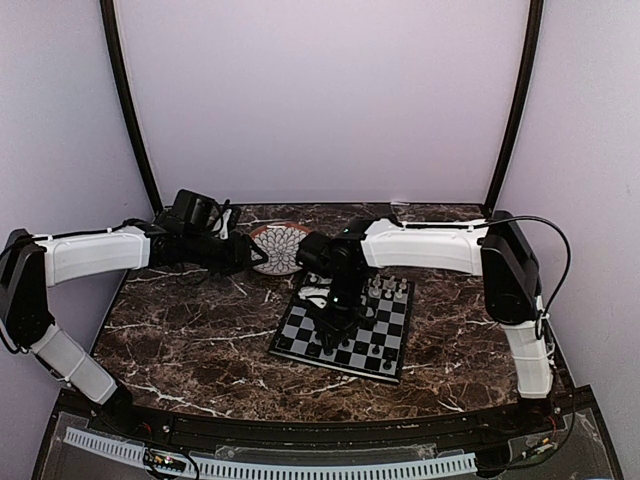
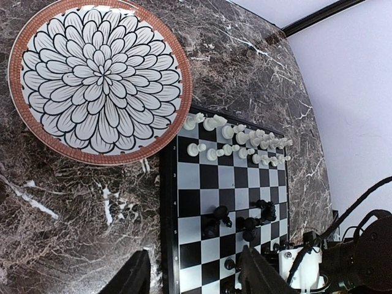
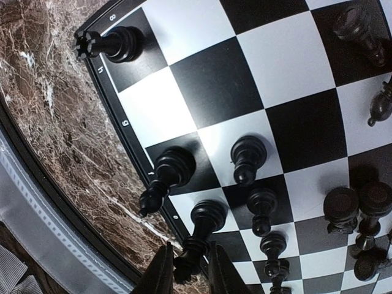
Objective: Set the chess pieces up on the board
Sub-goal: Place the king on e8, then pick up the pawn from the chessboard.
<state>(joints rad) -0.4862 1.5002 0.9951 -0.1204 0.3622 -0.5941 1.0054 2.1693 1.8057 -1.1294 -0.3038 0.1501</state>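
Note:
The board point(image 1: 300, 340) lies at mid-table, with pale chess pieces point(image 1: 388, 290) in two rows along its far edge. My right gripper point(image 1: 335, 305) hangs over its near left part. In the right wrist view the right gripper point(image 3: 187, 272) is part open around the head of a tall black piece point(image 3: 205, 229) that stands on a pale edge square of the board point(image 3: 294, 67). A black rook point(image 3: 113, 44), a bishop point(image 3: 168, 171) and pawns point(image 3: 248, 156) stand nearby. My left gripper point(image 2: 195, 275) is open and empty above the table to the left of the board. White pieces point(image 2: 239, 141) and black pieces point(image 2: 245, 223) lie ahead of it.
A round flower-patterned plate point(image 1: 280, 248) with a brown rim sits behind the board's left corner and fills the upper left of the left wrist view as plate point(image 2: 98, 79). Black frame posts point(image 1: 130, 120) rise at the back. A toothed rail point(image 1: 300, 465) runs along the near edge.

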